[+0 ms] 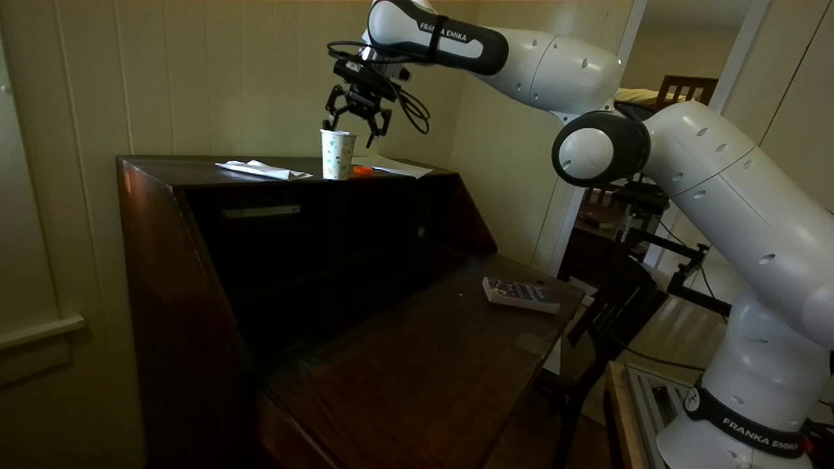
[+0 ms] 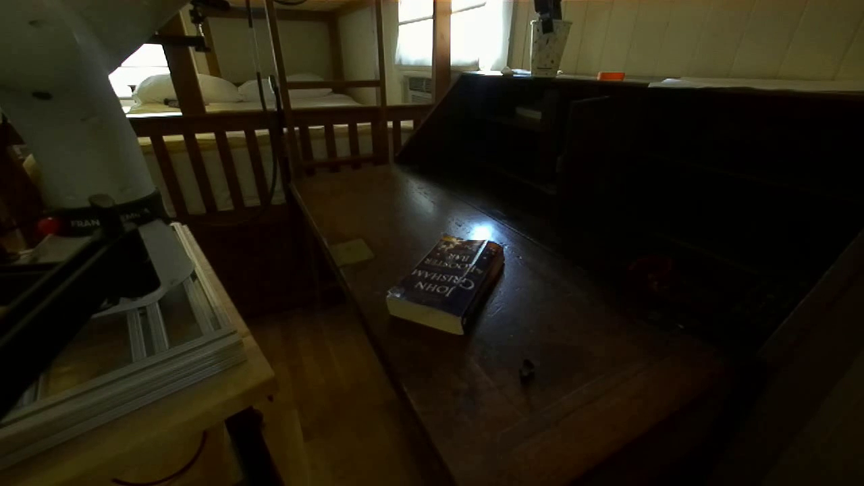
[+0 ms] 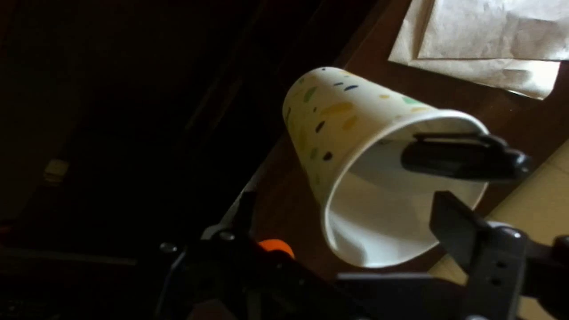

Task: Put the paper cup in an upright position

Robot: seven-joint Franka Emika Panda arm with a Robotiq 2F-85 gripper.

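- Okay, your paper cup (image 1: 338, 157) stands upright on top of the desk (image 1: 179, 167), by the front edge.
- Your gripper (image 1: 352, 133) is right above, fingers apart, one over the cup's mouth in your wrist view; contact, can't tell.
- Black pen (image 3: 462, 160) in the cup, end past the rim.
- Orange thing (image 1: 363, 170) near it; folded paper (image 1: 257, 169) and white sheet (image 1: 401, 167) either side.

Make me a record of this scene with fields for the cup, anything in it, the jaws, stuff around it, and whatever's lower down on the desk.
Object: speckled paper cup
Pose: upright in both exterior views
Standing on: top of the desk
Contents: apparently a black pen, showing at the mouth
Jaws: open, close to the rim; contact unclear
Around cup: orange item, folded white paper, flat white sheet
Lower desk leaf: book, lying flat
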